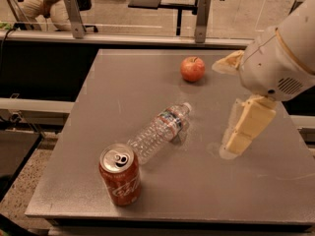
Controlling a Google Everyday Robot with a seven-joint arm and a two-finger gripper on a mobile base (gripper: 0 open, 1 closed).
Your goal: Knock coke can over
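The coke can point(119, 175) is red with white script and a silver top. It stands upright near the front left corner of the grey table point(118, 87). My gripper point(236, 140) hangs from the white arm point(280, 58) at the right. It points down high above the tabletop, well to the right of the can. The clear water bottle point(161, 131) lies between the gripper and the can. The gripper holds nothing that I can see.
A red apple point(192, 69) sits at the back of the table, left of the arm. The bottle lies on its side, cap toward the back right. A rail with posts point(74, 14) runs behind the table. The table's front edge is just below the can.
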